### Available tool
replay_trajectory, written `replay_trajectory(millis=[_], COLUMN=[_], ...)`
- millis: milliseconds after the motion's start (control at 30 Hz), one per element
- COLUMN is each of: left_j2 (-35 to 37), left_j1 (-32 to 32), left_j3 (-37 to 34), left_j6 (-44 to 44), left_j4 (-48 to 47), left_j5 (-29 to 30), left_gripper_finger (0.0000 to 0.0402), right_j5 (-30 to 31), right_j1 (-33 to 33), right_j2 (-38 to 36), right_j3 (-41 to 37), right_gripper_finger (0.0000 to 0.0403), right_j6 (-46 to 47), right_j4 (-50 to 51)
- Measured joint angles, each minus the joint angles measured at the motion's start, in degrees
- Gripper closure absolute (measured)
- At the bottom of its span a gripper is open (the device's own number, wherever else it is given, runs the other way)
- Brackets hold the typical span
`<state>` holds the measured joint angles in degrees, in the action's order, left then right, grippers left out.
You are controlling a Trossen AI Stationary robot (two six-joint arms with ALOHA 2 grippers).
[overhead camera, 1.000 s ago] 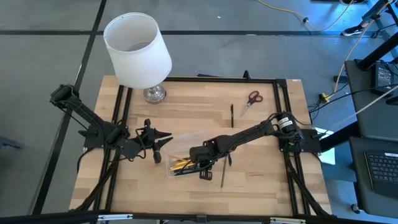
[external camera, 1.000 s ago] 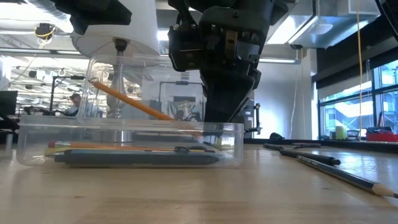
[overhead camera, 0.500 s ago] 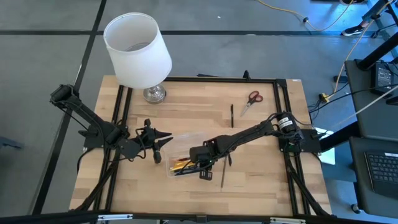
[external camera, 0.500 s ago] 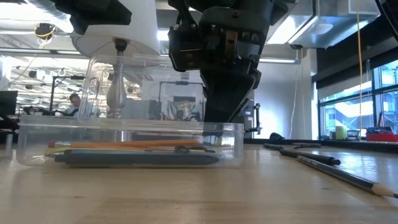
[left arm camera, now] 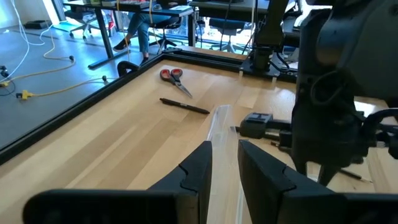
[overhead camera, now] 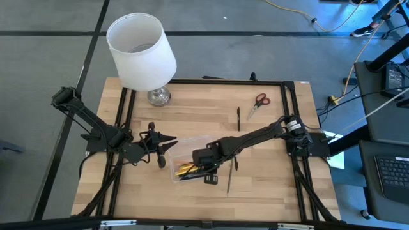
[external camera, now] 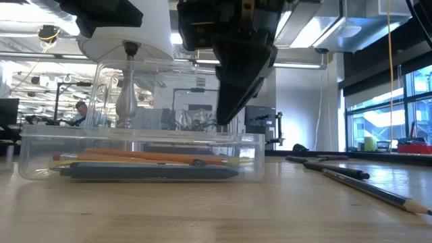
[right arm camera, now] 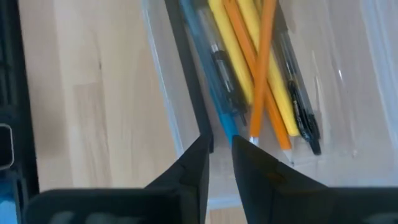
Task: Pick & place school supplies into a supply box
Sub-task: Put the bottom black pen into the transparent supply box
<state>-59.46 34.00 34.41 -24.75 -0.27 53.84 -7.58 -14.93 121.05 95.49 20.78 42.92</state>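
Observation:
The clear supply box lies mid-table with yellow and orange pencils, a grey-blue pen and a black pen lying flat in it. My right gripper hangs just above the box's right end, pointing steeply down, narrowly open and empty. My left gripper stays at the box's left end, on the box's raised clear panel. Red-handled scissors and a black pen lie on the far right of the table. My left gripper has the thin top edge of the box's raised clear panel running into the narrow gap between its two fingers. The fingers reach in nearly level from the table's left and lie along that edge. The panel stands upright above the box.
A white-shaded lamp stands at the far left corner. A dark pencil and another pen lie on the table just right of the box. A black frame borders the table.
The orange pencil that slanted up out of the box from my right gripper has dropped and now lies flat among the others. My right gripper has let it go and risen straight up, clear of the box.

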Motion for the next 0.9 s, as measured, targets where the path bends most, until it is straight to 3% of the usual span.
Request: replay_trajectory(millis=[233, 500, 733, 900], left_j2=[0.0, 0.0, 0.0, 0.0], left_j1=[0.0, 0.0, 0.01, 0.0], left_j3=[0.0, 0.0, 0.0, 0.0], left_j6=[0.01, 0.04, 0.04, 0.04], left_j4=[0.0, 0.0, 0.0, 0.0], left_j5=[-2.92, -4.06, -4.02, -4.02], left_gripper_finger=[0.0329, 0.0329, 0.0329, 0.0329], right_j5=[0.81, 11.13, 13.28, 14.34], right_j1=[-1.86, -7.37, -11.31, -12.5], right_j2=[-0.02, -0.01, 0.02, 0.02], right_j3=[3.96, 4.94, 4.53, 4.52], right_gripper_finger=[0.0329, 0.0329, 0.0326, 0.0284], right_j6=[2.16, 12.82, 20.91, 24.04], right_j4=[13.29, 29.79, 32.63, 34.62])
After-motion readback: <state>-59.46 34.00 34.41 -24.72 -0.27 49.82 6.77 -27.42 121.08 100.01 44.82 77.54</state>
